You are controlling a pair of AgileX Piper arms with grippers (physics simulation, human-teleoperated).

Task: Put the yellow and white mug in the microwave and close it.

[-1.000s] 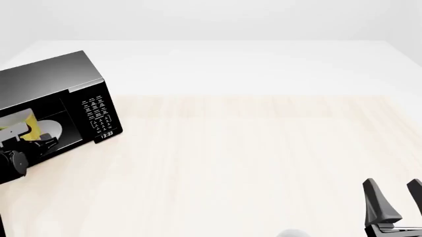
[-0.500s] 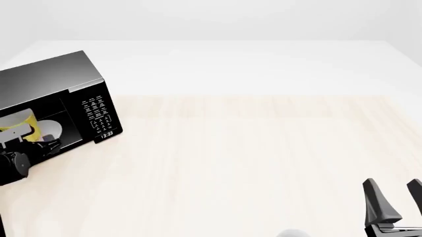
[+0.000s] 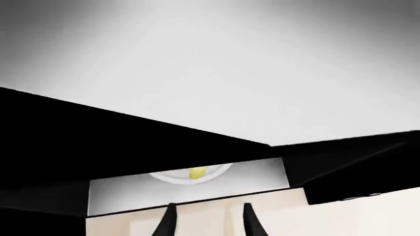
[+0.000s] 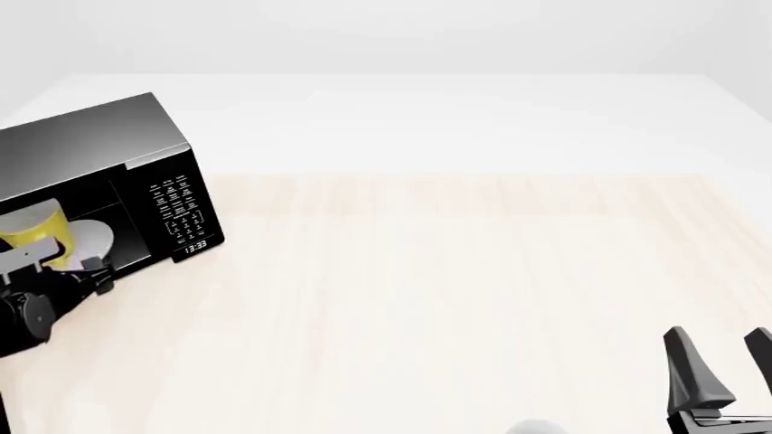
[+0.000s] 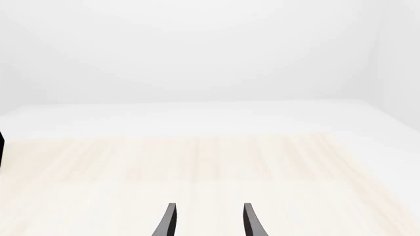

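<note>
Pale wood table (image 4: 458, 298) ran under your arms, white wall behind. Nearest the camera, your right gripper (image 4: 726, 366) sat at the table's near right corner, well apart from everything, fingers (image 4: 693, 371) parted with nothing between them; the right wrist view showed the same two tips (image 5: 167, 221) spread over bare wood. At the left edge your left gripper (image 4: 72, 271) was just in front of the microwave (image 4: 133, 181) opening, dark and bunched in the front view, so there you couldn't tell its state. The left wrist view showed its tips (image 3: 164, 226) apart and empty, over the table, pointing at the cavity. Behind it the microwave stood at the table's left, angled, keypad and clock on its right front face. The door was open; its position was cut off at the frame edge. Inside, the mug (image 4: 34, 228) stood upright on the white plate (image 4: 94, 240), in the left part of the cavity as you saw it from the front. From the left wrist, only a yellow bit of mug (image 3: 196, 172) and plate (image 3: 174, 177) showed through the low gap.
</note>
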